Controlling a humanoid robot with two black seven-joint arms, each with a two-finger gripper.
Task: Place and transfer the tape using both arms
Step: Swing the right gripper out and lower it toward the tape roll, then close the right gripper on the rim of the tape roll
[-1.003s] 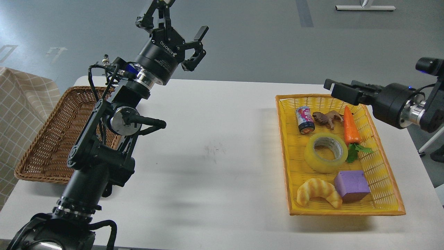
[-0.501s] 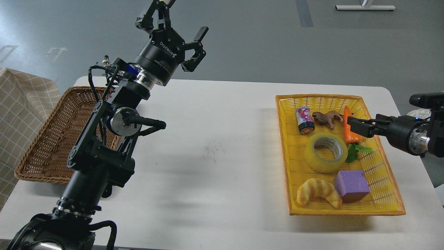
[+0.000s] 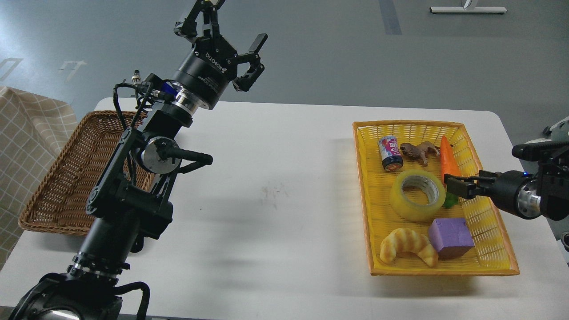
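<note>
The tape (image 3: 407, 203), a yellow translucent roll with a grey-white core, lies flat in the middle of the yellow basket (image 3: 444, 270) at the right of the table. My right gripper (image 3: 457, 186) comes in from the right edge, low over the basket, its tip just right of the tape and in front of the carrot's green leaves. It is dark and seen side-on, so I cannot tell its fingers apart. My left gripper (image 3: 236, 23) is raised high over the table's far left, open and empty.
The yellow basket also holds a small can (image 3: 390, 153), a brown toy animal (image 3: 418, 152), an orange carrot (image 3: 449, 161), a purple block (image 3: 450, 237) and a croissant (image 3: 406, 246). A brown wicker basket (image 3: 62, 186) stands at the table's left.
My right gripper has come down from above the basket's far right corner to the level of the tape, beside its right side. The left arm has not moved.
</note>
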